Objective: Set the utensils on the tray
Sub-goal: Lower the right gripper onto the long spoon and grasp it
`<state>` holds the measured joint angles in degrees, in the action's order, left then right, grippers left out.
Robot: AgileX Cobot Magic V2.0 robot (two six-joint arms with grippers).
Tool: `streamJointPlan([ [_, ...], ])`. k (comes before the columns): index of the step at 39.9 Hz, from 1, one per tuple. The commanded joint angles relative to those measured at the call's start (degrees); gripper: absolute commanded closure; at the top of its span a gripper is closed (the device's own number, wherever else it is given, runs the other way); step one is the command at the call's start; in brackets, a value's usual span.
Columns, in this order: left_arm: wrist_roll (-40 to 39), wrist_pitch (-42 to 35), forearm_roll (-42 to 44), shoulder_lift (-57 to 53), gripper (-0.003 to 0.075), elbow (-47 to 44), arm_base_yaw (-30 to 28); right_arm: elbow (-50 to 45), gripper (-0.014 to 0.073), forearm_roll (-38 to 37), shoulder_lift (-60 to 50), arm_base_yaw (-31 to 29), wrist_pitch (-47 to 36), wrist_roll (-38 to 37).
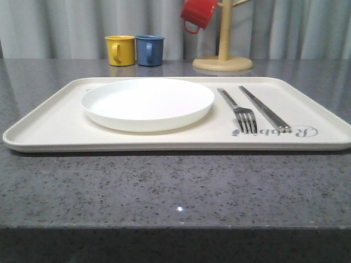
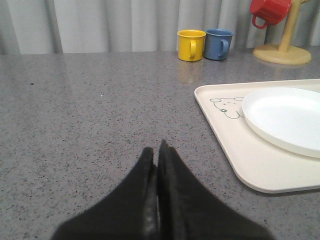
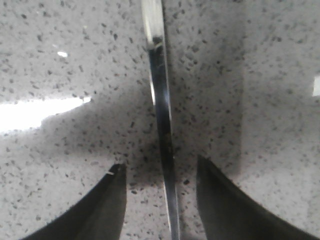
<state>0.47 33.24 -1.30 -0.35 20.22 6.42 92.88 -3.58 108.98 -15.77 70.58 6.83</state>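
Observation:
The cream tray [image 1: 49,123] lies across the grey stone table. On it sit the round white plate [image 1: 147,102], a fork [image 1: 239,109] and a pair of metal chopsticks side by side near the "Rabbit" script. My left gripper [image 2: 157,147] is shut with nothing in it, well above bare table beside the tray [image 2: 230,145] corner with the animal drawing and the plate [image 2: 287,117]. My right gripper [image 3: 160,162] is open, close above the stone top. A slim silver utensil handle [image 3: 161,110] lies flat between its fingers [image 3: 100,210], touching neither. The handle's head end is hidden.
A yellow mug [image 1: 120,50] and a blue mug [image 1: 149,50] stand at the back of the table. A red mug [image 1: 198,13] hangs on a wooden mug tree [image 1: 224,55] behind the tray. Grey curtains close off the back.

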Motion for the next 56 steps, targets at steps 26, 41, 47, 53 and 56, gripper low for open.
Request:
streamJointPlan([
  [26, -0.47, -4.76, -0.51, -0.89, 0.0738, 1.44, -0.09, 1.11, 0.0594, -0.4, -1.4, -0.4, 5.95, 0.79],
  [41, -0.47, -4.76, -0.51, -0.89, 0.0738, 1.44, -0.09, 1.45, 0.06, 1.19, -2.75, -0.4, 6.0, 0.79],
  [47, -0.47, -4.76, -0.51, -0.89, 0.0738, 1.44, -0.09, 1.67, 0.06, 2.92, -5.68, -0.12, 6.0, 0.68],
  [53, -0.47, -4.76, -0.51, -0.89, 0.0738, 1.44, -0.09, 1.67, 0.06, 4.35, -9.77, 1.43, 6.0, -1.24],
  [56, -0.47, -4.76, -0.51, -0.89, 0.0738, 1.44, -0.09, 1.67, 0.0599, 4.35, -11.67, 3.57, 6.0, -1.69],
])
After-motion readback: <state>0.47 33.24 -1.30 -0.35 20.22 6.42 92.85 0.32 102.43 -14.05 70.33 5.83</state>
